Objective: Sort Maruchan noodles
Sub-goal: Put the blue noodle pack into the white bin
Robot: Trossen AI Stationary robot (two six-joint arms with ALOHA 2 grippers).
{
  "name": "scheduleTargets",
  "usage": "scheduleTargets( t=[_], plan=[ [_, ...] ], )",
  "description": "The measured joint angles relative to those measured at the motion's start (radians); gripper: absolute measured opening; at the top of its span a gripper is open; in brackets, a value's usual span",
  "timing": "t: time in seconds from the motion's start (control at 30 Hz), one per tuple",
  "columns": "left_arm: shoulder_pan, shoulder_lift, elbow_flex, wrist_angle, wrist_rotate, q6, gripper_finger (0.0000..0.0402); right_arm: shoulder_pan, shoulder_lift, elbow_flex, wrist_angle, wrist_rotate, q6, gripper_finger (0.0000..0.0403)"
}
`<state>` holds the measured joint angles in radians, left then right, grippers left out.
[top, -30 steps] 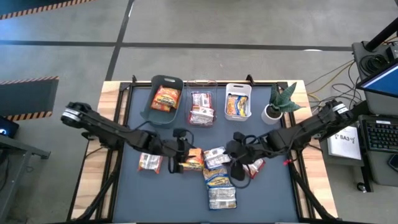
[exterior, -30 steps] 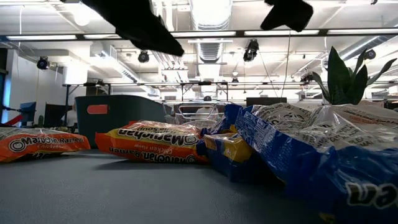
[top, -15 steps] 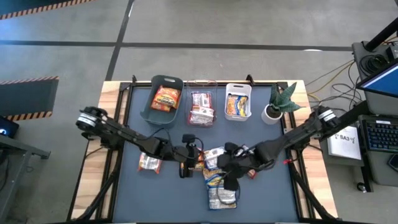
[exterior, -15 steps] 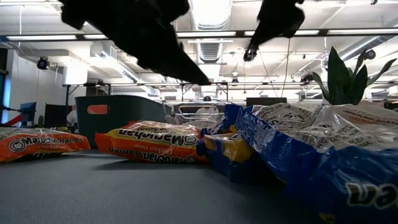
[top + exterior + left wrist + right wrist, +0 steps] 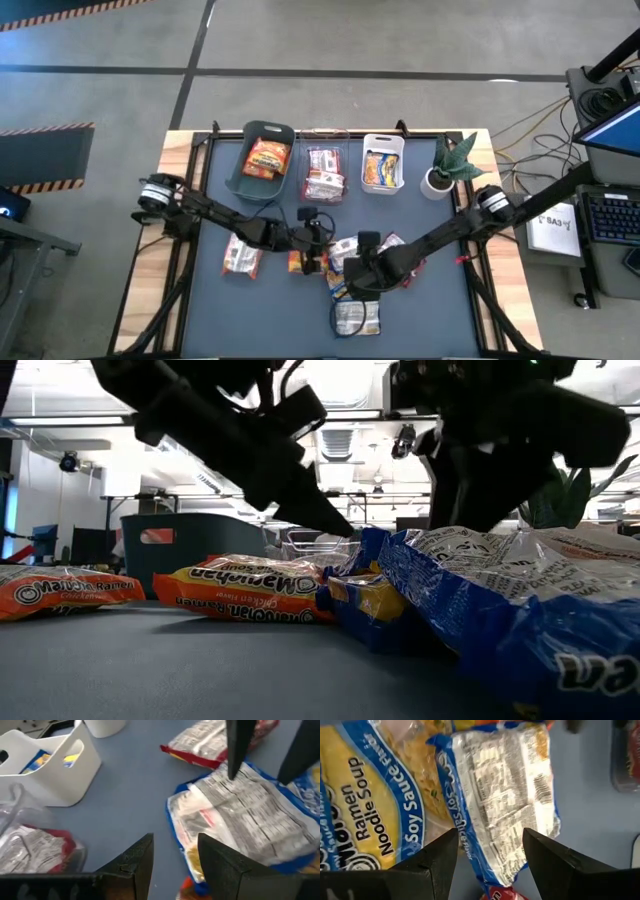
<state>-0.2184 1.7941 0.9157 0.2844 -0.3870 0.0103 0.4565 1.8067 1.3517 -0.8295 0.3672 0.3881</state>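
- Right wrist view: the right gripper [image 5: 487,857], jaws apart, hovers over a blue-edged packet [image 5: 505,800] lying print-side down, beside a yellow Soy Sauce packet [image 5: 370,805].
- Left wrist view: the left gripper [image 5: 175,855], jaws apart and empty, is beside that packet pile.
- High view: teal bin [image 5: 264,160], clear bin [image 5: 324,173] and white bin [image 5: 382,165] line the tabletop's [image 5: 270,310] far edge, each holding noodles; a potted plant [image 5: 447,165] stands right of them.
- Low view: orange packets [image 5: 255,588] lie left; dark arms block the background.

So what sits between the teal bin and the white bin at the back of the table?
In the high view, the clear bin stands between the teal bin and white bin, holding red-and-white packets.
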Motion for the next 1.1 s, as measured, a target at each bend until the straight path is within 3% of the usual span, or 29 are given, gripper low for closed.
scheduleTargets(
  t=[0.27, 0.67, 1.1],
  plan=[
    [0.058, 0.031, 0.0, 0.025, 0.004, -0.001, 0.0136, 0.004, 0.007, -0.027, 0.001, 0.002, -0.006, 0.0212],
    [0.061, 0.13, 0.003, 0.055, 0.057, -0.04, 0.0136, 0.004, 0.007, -0.065, 0.033, 0.103, -0.021, 0.0212],
    [0.064, 0.139, 0.004, 0.056, 0.073, -0.056, 0.0126, 0.002, 0.007, -0.086, 0.107, 0.193, -0.104, 0.0212]
  ],
)
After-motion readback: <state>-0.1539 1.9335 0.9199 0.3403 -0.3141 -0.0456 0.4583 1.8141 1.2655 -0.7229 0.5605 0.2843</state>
